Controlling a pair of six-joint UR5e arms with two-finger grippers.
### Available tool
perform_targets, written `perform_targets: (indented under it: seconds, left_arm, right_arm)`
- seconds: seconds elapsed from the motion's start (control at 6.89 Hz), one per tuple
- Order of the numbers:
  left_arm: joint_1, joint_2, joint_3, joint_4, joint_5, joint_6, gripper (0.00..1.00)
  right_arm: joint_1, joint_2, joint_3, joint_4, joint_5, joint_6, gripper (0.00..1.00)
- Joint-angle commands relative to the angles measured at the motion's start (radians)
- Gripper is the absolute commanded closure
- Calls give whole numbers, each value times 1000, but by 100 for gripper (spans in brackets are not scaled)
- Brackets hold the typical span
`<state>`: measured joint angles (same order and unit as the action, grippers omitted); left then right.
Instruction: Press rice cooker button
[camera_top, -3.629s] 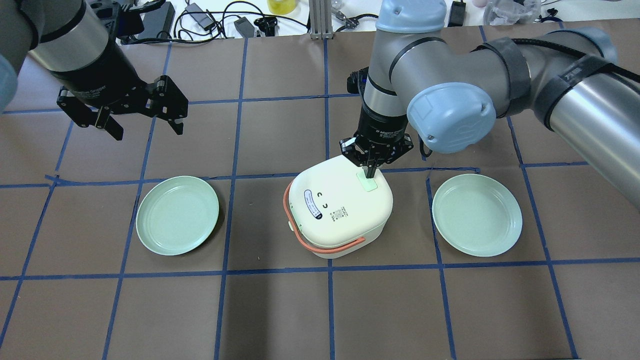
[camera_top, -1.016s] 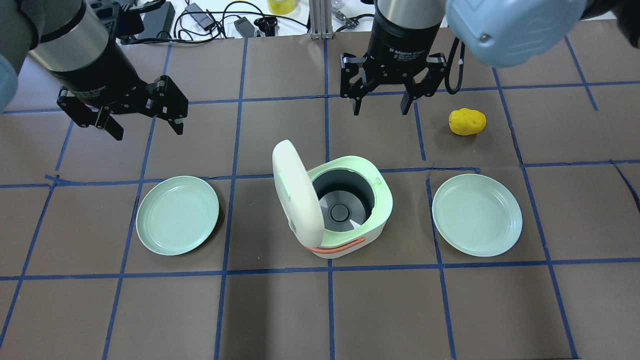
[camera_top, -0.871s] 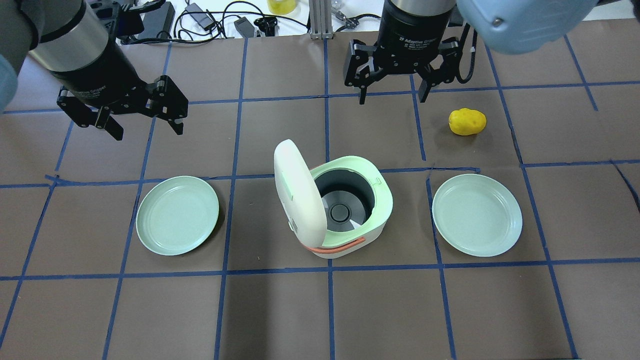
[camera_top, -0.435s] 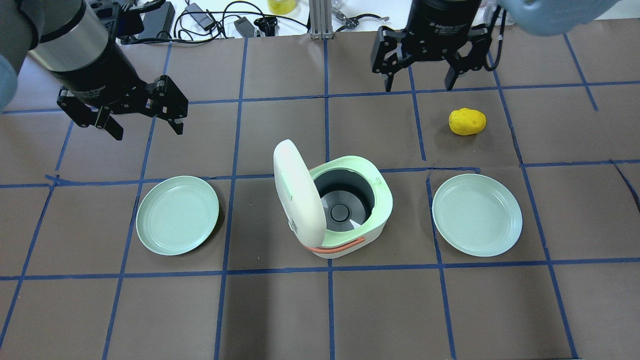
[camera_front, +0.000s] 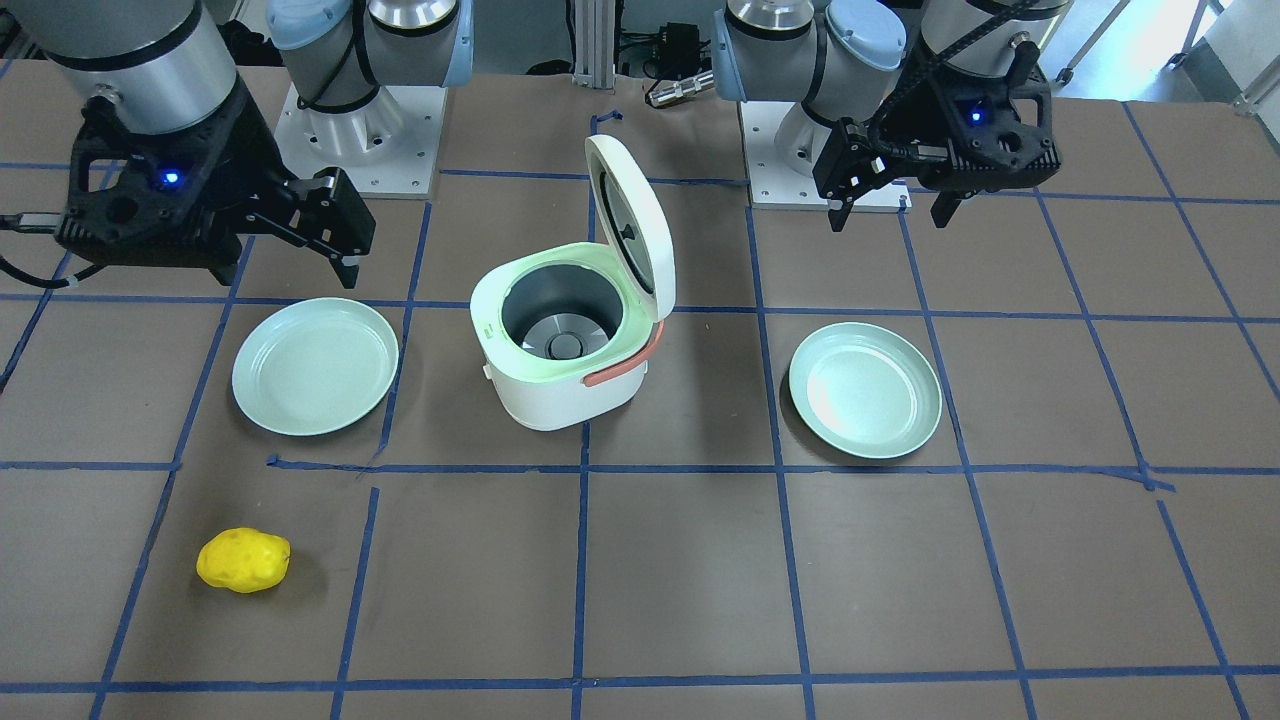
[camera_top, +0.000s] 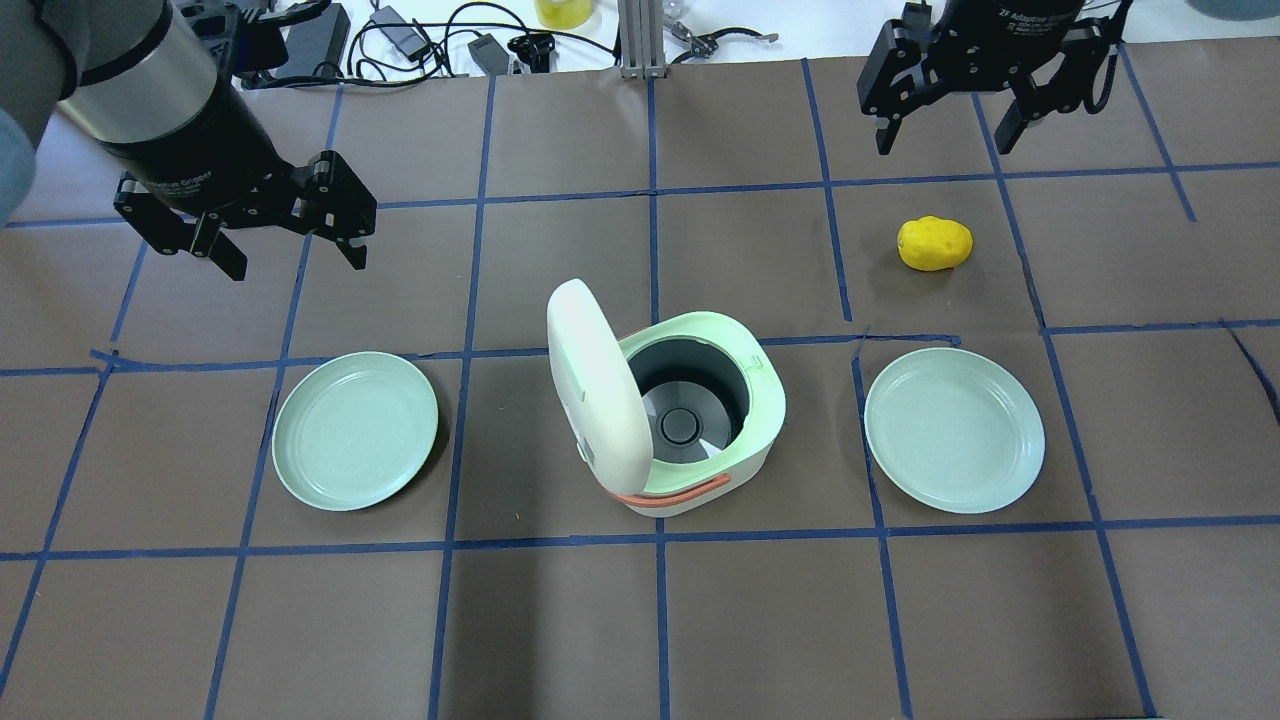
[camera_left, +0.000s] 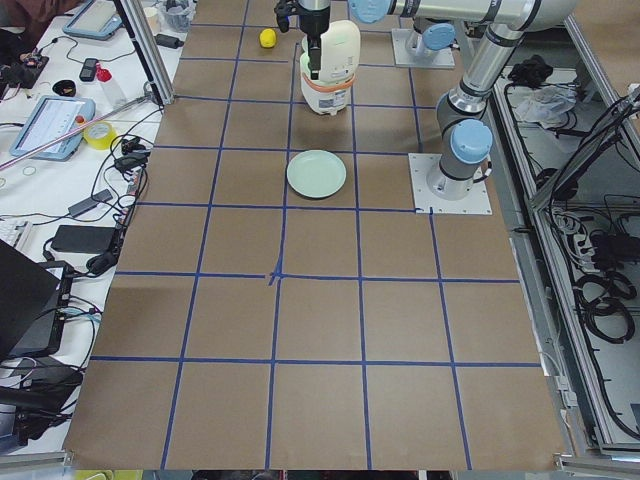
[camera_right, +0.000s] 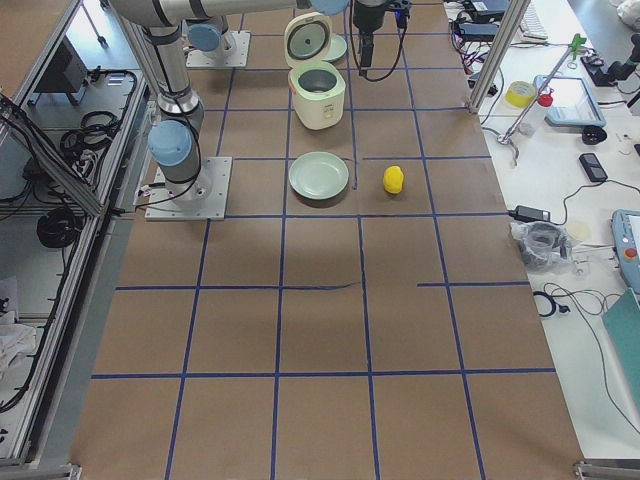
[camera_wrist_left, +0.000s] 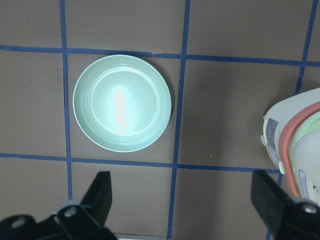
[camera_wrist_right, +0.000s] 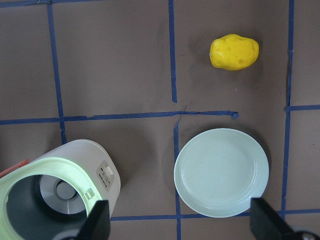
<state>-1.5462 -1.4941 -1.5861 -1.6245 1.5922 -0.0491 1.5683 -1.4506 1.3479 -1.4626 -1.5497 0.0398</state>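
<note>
Lid (camera_top: 590, 385) up on cooker (camera_top: 765, 400) | we judge press done, nothing left | right gripper (camera_top: 943, 140) apart, clear of cooker | left gripper (camera_top: 297, 262) apart

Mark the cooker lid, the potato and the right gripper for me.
lid (camera_top: 592, 385), overhead view, middle of its outer shell.
potato (camera_top: 934, 244), overhead view, centre of its body.
right gripper (camera_top: 941, 150), overhead view, midway between its fingertips.
</note>
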Motion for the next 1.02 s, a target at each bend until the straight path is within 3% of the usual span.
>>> perform_targets:
  seconds: [0.0,0.87]
  left_arm:
    - [0,0,0,0,0,0,0]
    - [0,0,0,0,0,0,0]
  right_arm:
    - [-1,-5,5,1,-1,5,0]
    - [-1,-5,17,-1,-1,11,0]
